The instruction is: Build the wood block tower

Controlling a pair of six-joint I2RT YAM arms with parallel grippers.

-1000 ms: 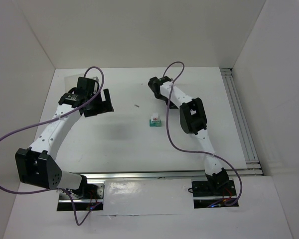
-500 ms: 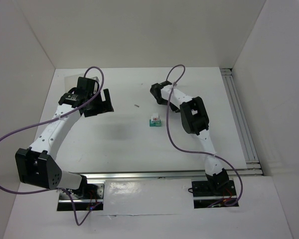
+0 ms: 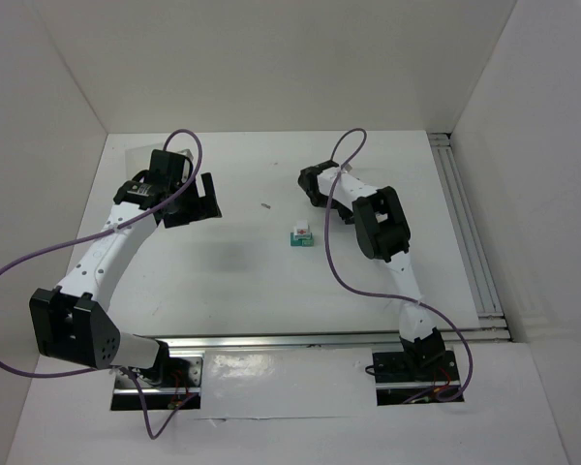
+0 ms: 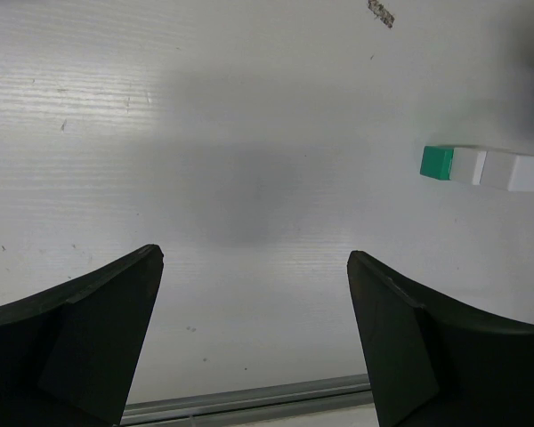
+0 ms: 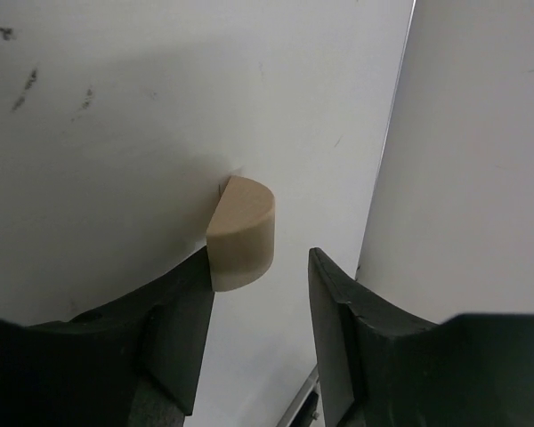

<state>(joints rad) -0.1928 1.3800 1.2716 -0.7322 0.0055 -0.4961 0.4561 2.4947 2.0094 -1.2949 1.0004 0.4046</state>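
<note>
– Top external?
– Fixed high, behind the arm bases, tilted down toward the far wall; set well back, taking in the whole table (image 3: 223, 281).
– Left wrist?
– Riding above the left gripper (image 4: 254, 258), facing down at the table from moderate height. Shares the block stack (image 4: 481, 167) with the top view, mid-table there (image 3: 300, 235).
– Right wrist?
– Tight behind the right gripper (image 5: 258, 258), nearly on the tan cylinder (image 5: 242, 233).

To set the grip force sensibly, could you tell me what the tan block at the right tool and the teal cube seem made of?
Tan block: seemingly bare, unpainted wood, matte; its even pale tan and dull surface suggest that, though no grain shows. Teal cube: probably painted wood, given its flat opaque colour and crisp edges; plastic cannot be ruled out.
</note>
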